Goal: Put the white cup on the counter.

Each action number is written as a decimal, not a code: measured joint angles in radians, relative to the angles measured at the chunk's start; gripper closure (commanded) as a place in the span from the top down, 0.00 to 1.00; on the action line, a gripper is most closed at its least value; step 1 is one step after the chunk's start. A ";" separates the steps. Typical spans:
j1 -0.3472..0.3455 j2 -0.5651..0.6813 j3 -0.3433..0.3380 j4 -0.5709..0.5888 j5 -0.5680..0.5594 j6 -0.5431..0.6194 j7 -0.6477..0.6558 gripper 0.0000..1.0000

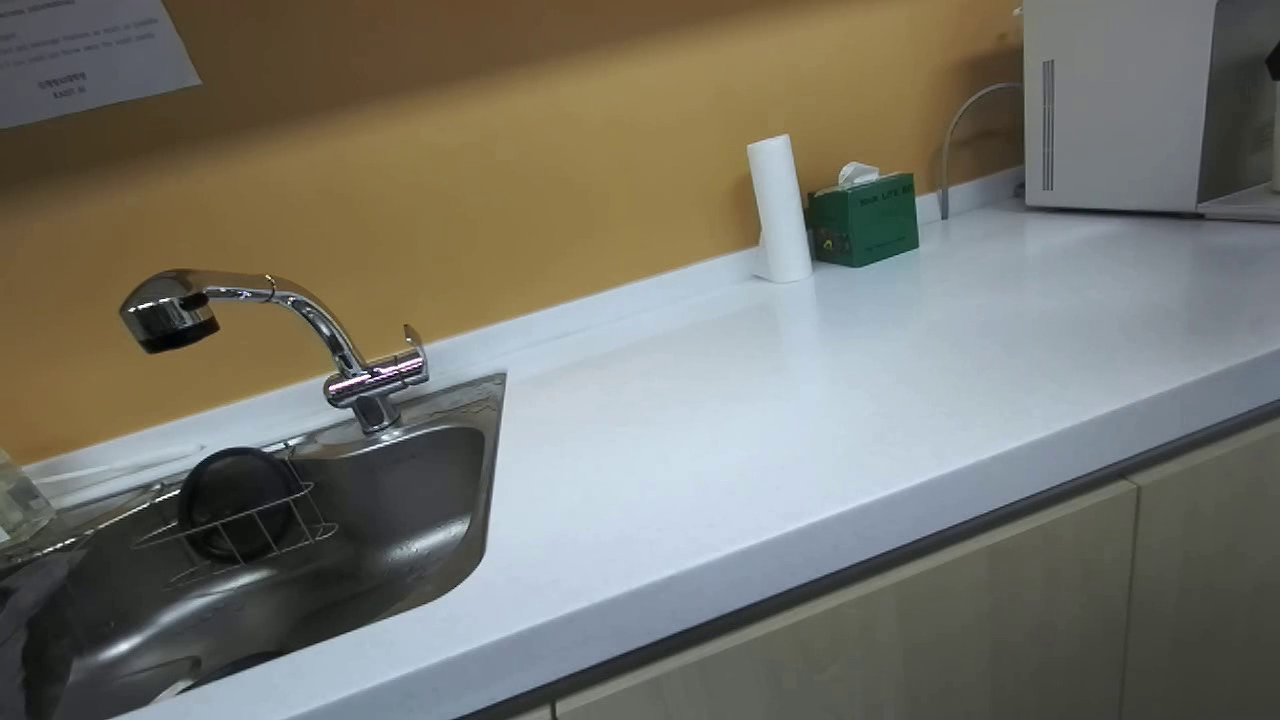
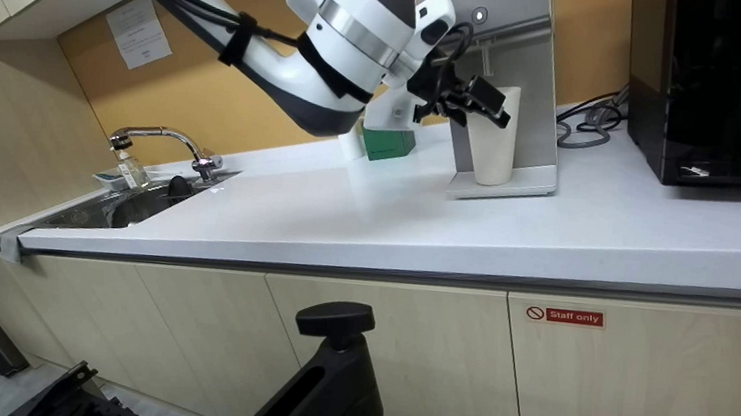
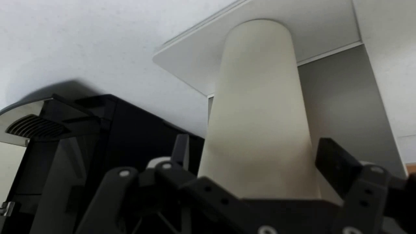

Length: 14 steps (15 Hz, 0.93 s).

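The claw stands spread about the white cup, which is between its fingers; in the wrist view a gap shows beside one finger, and whether the other touches the cup I cannot tell. The cup stands upright on the base plate of a grey dispenser, which rests on the counter. Farther out, a black machine stands to one side, and to the other a green tissue box beside a white cylinder, then the steel sink.
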<state>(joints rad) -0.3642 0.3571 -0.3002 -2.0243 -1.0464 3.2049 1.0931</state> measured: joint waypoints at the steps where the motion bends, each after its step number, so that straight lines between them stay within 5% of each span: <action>1: 0.011 0.009 -0.015 0.013 0.000 0.000 0.000 1.00; 2: 0.021 0.019 -0.027 0.024 0.000 0.000 0.000 1.00; 3: 0.030 0.029 -0.038 0.034 0.000 0.000 0.000 0.75; 6: 0.052 0.064 -0.056 0.058 0.002 0.004 0.000 0.59; 14: 0.065 0.071 -0.074 0.059 0.003 0.042 -0.009 0.50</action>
<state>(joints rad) -0.2994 0.4284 -0.3741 -1.9655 -1.0438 3.2467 1.0842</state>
